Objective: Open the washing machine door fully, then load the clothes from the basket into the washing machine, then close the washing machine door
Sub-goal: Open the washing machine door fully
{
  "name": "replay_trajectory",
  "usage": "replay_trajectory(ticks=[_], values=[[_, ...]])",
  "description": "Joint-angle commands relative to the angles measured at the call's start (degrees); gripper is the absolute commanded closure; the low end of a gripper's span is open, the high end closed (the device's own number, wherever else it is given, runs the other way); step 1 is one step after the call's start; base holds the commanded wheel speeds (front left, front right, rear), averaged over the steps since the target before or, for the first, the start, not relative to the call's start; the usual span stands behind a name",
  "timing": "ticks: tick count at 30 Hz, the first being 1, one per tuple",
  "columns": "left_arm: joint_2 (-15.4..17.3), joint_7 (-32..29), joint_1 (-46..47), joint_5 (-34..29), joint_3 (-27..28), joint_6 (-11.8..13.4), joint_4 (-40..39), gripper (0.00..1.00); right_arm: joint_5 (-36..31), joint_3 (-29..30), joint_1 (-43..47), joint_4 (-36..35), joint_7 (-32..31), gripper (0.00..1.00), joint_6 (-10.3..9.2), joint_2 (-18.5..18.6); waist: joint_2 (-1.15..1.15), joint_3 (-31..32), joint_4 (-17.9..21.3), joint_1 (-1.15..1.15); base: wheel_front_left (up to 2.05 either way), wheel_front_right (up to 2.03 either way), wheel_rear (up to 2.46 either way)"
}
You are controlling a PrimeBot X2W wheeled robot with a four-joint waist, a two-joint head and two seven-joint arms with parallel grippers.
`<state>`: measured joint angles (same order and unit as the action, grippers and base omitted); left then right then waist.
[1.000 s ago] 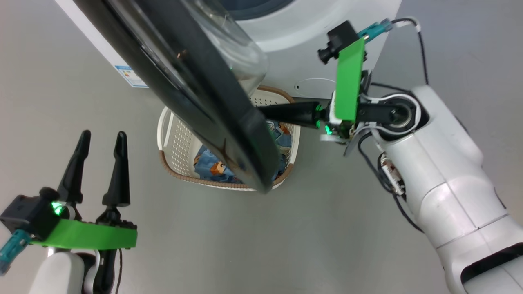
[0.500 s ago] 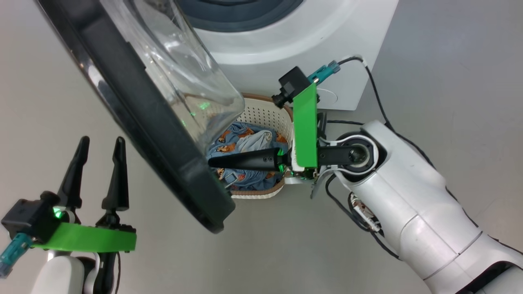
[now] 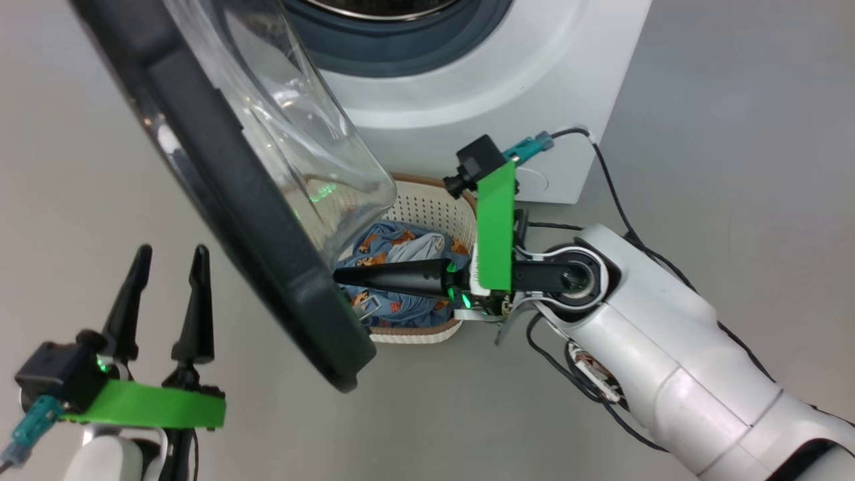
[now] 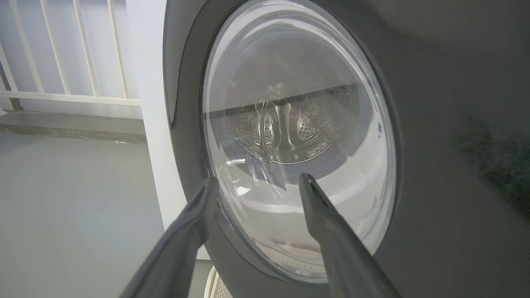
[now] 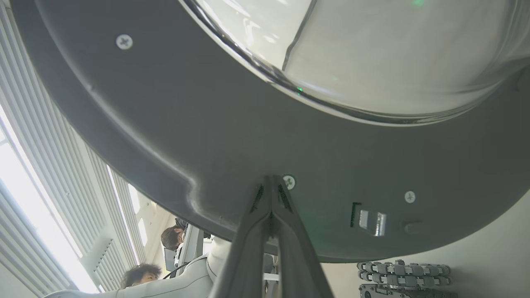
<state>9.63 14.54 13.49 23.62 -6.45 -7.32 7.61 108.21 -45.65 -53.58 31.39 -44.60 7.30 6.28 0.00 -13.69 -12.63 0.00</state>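
Two fingers of the left claw (image 3: pixel 171 250) stand spread and empty. Beside it the washing machine door (image 3: pixel 220 180) stands swung out; the right claw (image 3: pixel 340 275), pinched shut on nothing, noses its inner face above the clothes (image 3: pixel 394 237) in the basket (image 3: pixel 434 207) before the washing machine (image 3: pixel 467 100).

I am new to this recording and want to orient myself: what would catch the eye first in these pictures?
The big black washing machine door with its bulging glass window stands open across the upper left of the head view. Below it, the shut right gripper points at the door's inner edge, above a cream basket holding blue bear-print clothes.
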Motion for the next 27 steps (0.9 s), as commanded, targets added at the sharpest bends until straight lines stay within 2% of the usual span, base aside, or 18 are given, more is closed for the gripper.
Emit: replay_trajectory(ticks=[1, 15, 27], values=[[1.5, 0.5, -0.2, -0.7, 2.2, -0.2, -0.8, 0.0, 0.6, -0.2, 2.0, -1.8, 0.7, 1.0, 0.19, -0.9, 0.0, 0.8, 0.4, 0.0, 0.0, 0.0, 0.0], [1.6, 0.5, -4.9, -2.6, 4.0, -0.2, -0.3, 0.0, 8.8, -2.2, 10.2, -11.8, 9.6, 1.0, 0.19, 8.9, 0.0, 7.0, 5.6, 0.0, 0.0, 0.0, 0.0], [1.9, 0.5, -8.4, -4.1, 6.9, -0.2, -0.3, 0.0, 13.5, -3.3, 17.5, -22.1, 21.1, 1.0, 0.19, 16.3, 0.0, 9.9, 9.5, 0.0, 0.0, 0.0, 0.0]])
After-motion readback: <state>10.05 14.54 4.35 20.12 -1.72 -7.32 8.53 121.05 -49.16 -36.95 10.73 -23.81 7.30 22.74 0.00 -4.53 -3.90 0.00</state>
